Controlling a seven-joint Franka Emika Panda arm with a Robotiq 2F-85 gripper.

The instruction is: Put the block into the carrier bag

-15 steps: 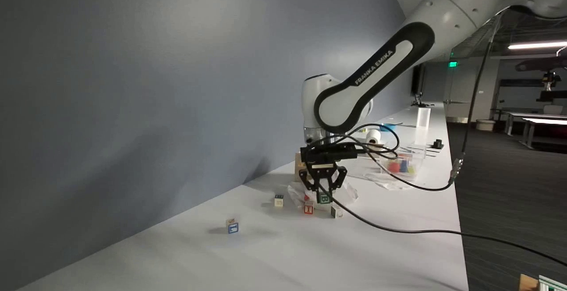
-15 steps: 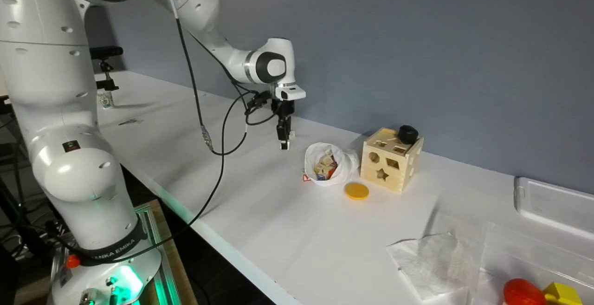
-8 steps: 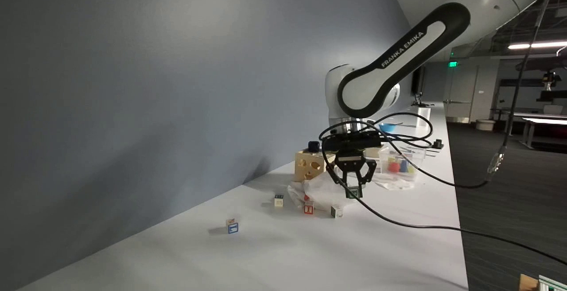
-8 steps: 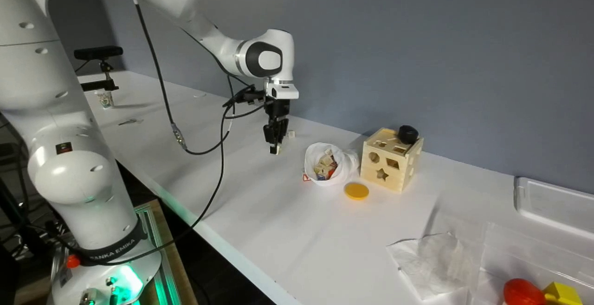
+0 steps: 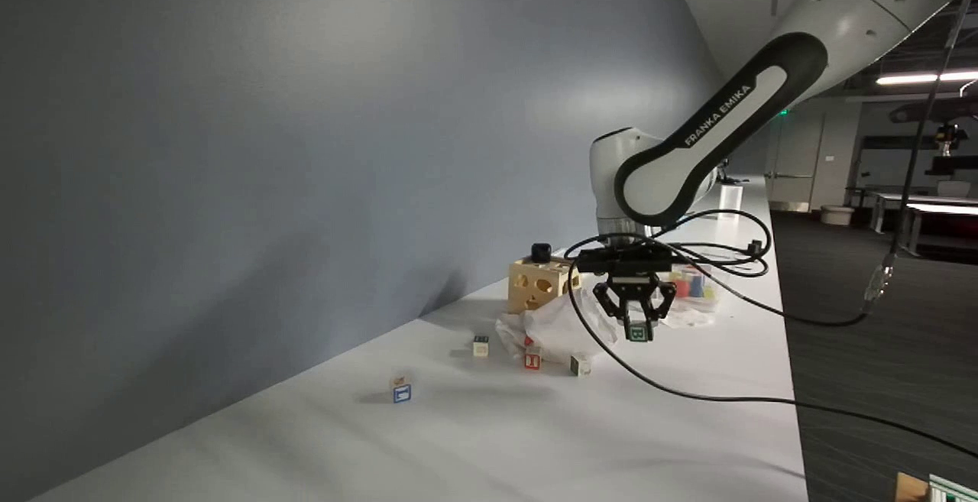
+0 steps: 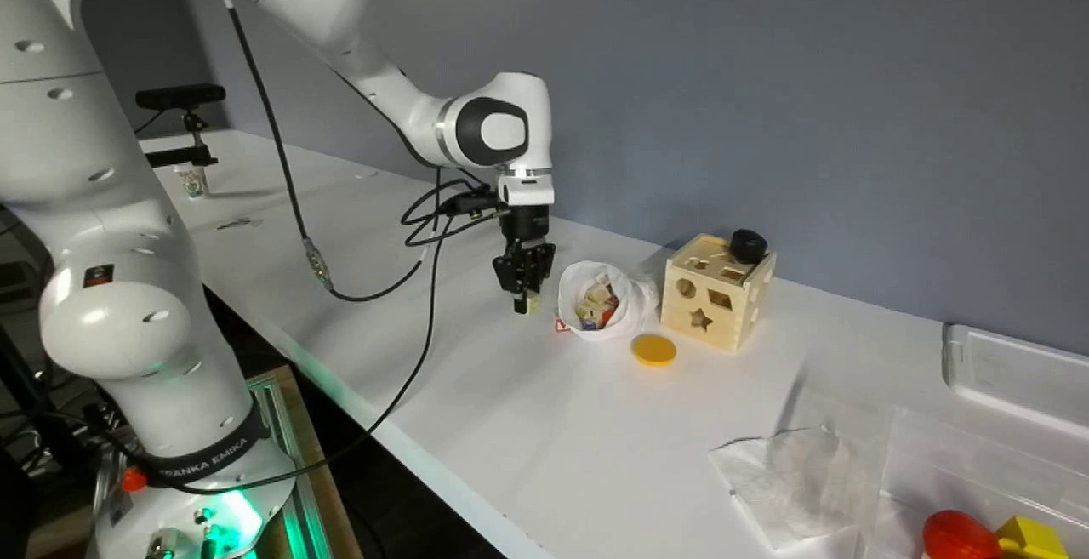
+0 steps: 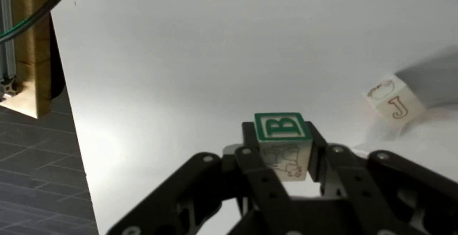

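My gripper [image 7: 282, 135] grasps the green letter-B alphabet block [image 7: 283, 145] by two opposite faces, holding it aloft beside the white plastic carrier bag [image 6: 640, 295], short of its mouth in an exterior view. If I let go here, I judge the block would land on the tabletop [image 6: 510, 423], not among the alphabet blocks [image 6: 599, 294] inside. Crossing over too low worries me more: a fingertip [image 7: 316, 135] or the block's edge could catch that flimsy rim and fold the mouth inward or drag the bag. The letter-J block [image 7: 397, 101] lies loose nearby, and a low pass could knock it. My slack black cable [image 7: 42, 11] might snag the plastic; how close it hangs, I cannot tell.
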